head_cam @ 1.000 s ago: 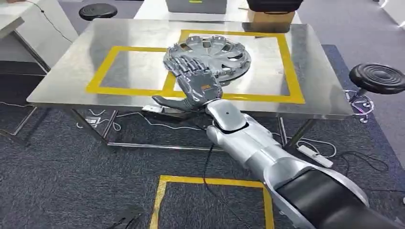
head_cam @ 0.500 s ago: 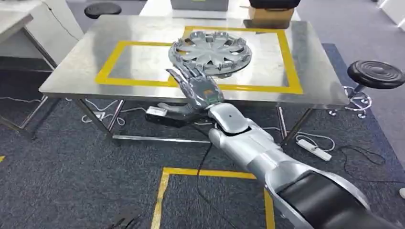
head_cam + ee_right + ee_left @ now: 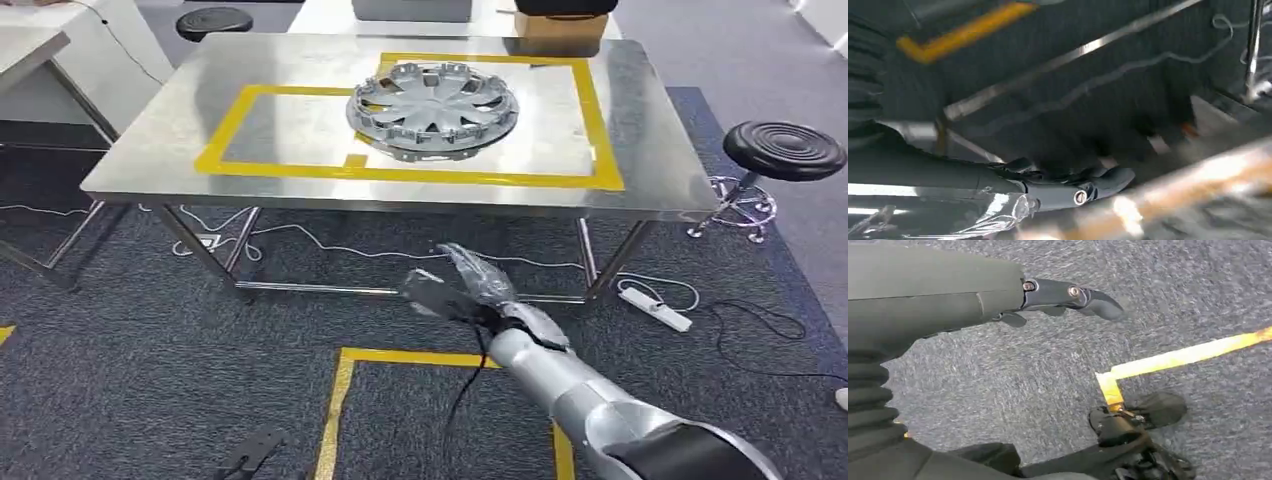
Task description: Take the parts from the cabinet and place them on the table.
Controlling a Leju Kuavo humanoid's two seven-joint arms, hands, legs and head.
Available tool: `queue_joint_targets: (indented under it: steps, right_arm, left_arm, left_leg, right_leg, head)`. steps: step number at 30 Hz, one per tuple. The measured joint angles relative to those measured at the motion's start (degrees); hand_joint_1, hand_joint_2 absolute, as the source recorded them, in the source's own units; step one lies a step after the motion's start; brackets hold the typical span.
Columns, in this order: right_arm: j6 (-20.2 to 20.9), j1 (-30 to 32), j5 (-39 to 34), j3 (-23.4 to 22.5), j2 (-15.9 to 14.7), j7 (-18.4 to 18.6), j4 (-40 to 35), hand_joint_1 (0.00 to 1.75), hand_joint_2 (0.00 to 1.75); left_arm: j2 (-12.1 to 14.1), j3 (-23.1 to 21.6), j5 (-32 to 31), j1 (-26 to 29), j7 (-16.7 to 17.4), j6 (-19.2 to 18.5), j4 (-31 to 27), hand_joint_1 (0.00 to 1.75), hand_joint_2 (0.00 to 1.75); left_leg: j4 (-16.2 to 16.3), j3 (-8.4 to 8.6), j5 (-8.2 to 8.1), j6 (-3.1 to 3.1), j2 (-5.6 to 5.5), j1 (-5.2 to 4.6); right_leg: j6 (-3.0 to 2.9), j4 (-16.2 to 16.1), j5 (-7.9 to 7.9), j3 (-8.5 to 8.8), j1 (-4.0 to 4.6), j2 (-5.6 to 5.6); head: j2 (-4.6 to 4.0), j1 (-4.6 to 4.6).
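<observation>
Hubcap [image 3: 433, 106] lies flat on steel table [image 3: 160, 150]; right hand [image 3: 462, 284] below table edge, fingers apart, empty; left hand [image 3: 923, 305] state unclear

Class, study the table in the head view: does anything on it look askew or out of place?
Slightly. The hubcap lies flat on the metal table but straddles the yellow tape dividing the two marked boxes instead of sitting inside one. Nothing looks spilled or damaged.

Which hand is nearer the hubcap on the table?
Right. The right hand hangs below the table edge in front of the hubcap; the left hand hangs over carpet.
</observation>
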Motion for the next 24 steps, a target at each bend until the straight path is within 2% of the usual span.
queue_joint_targets:
  steps: [2, 5, 6, 9, 10, 12, 19, 24]
  right_arm:
    - [0.33, 1.74, -0.76, -2.42, -0.74, -1.29, 0.63, 0.0, 1.75]
    - [0.5, 2.97, -0.87, -4.72, -1.31, -1.35, 1.4, 0.0, 1.75]
    - [0.67, 3.11, -1.25, -5.09, -1.42, -1.03, 1.46, 0.0, 1.75]
    - [2.58, 4.56, -6.56, -8.24, -2.25, 2.21, 2.31, 0.0, 1.75]
    - [3.64, 5.89, -8.72, -9.84, -2.59, 2.17, 2.86, 0.0, 0.0]
    - [4.74, 9.14, -12.16, -12.9, -3.54, 2.32, 3.87, 0.0, 0.0]
    - [6.01, 21.72, -24.38, -26.43, -4.52, 8.04, 8.15, 0.0, 0.0]
    - [3.56, 27.52, -27.25, -33.26, -4.48, 12.42, 10.08, 0.0, 0.0]
  left_arm:
    - [0.26, 0.02, 0.0, 0.45, -0.02, 0.24, 0.0, 0.0, 1.75]
    - [0.33, 0.0, 0.0, 0.45, -0.02, 0.26, 0.0, 0.0, 1.75]
    - [0.35, 0.0, 0.0, 0.46, -0.02, 0.26, 0.0, 0.0, 0.0]
    - [0.46, 0.0, -0.02, 0.51, 0.94, -0.09, 0.0, 0.0, 0.0]
    - [0.48, 0.0, -0.02, 0.65, 1.27, -0.33, 0.0, 0.0, 0.0]
    - [0.52, 0.02, 0.04, 1.13, 1.6, -0.74, 0.0, 0.0, 0.0]
    - [0.92, 1.23, 3.1, 2.67, 1.77, -4.85, 0.0, 0.0, 0.0]
    - [0.98, 2.32, 4.07, 3.61, 1.77, -4.74, 0.0, 0.0, 0.0]
  left_leg:
    - [0.0, -0.3, 0.06, 0.06, -0.01, -0.08]
    - [0.01, -0.5, 0.16, 0.21, 0.04, -0.17]
    - [0.01, -0.5, 0.17, 0.22, 0.04, -0.17]
    - [0.01, -0.47, 0.13, 0.3, 0.03, -0.17]
    - [0.01, -0.48, 0.12, 0.32, -0.03, -0.17]
    - [0.01, -0.5, 0.11, 0.34, -0.22, -0.2]
    - [0.01, -0.59, -0.07, 0.49, -0.26, -0.33]
    - [0.01, -0.58, -0.12, 0.46, -0.25, -0.33]
  right_leg:
    - [0.17, -0.01, 0.21, -0.24, -0.04, 0.09]
    - [0.27, -0.02, 0.29, -0.46, -0.17, 0.2]
    - [0.27, -0.03, 0.29, -0.5, -0.2, 0.18]
    - [0.34, -0.11, 0.21, -0.8, -0.22, 0.05]
    - [0.41, -0.13, 0.15, -0.72, -0.22, -0.07]
    - [0.44, -0.15, 0.09, -0.62, -0.22, -0.21]
    - [0.53, -0.18, 0.09, -0.34, -0.32, -0.17]
    - [0.46, -0.18, -0.01, -0.37, -0.31, -0.17]
  head:
    - [0.0, 0.0]
    - [0.0, 0.0]
    - [0.0, 0.0]
    - [0.0, -0.02]
    - [0.0, 0.02]
    - [0.0, 0.02]
    - [0.0, -0.02]
    - [0.0, 0.0]
